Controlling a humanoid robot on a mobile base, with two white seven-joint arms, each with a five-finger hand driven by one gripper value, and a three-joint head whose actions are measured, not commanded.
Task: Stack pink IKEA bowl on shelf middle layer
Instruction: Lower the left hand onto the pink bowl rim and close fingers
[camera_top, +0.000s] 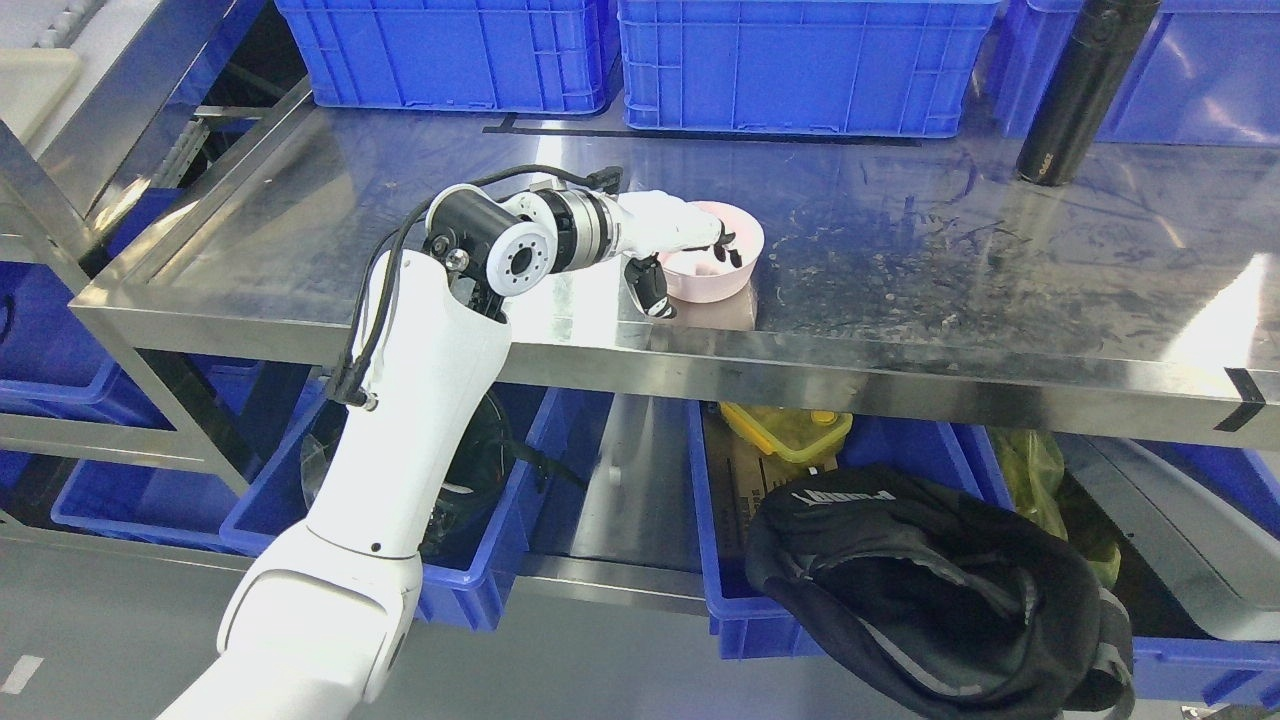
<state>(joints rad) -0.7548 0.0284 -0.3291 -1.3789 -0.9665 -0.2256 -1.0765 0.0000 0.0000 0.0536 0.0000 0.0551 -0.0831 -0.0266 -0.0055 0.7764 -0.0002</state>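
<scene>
Head view shows the left hand (675, 240) on the pink bowl (712, 265), which stands on the steel shelf (900, 270) near its front edge. The fingers (728, 245) curl over the bowl's near rim into the inside and the thumb (650, 288) presses the outer wall, so the hand grips it. Its palm hides the bowl's left side. Far right of the hand stands a black bottle (1075, 95), its top cut off. Behind the hand, blue crates (800, 60) stand.
</scene>
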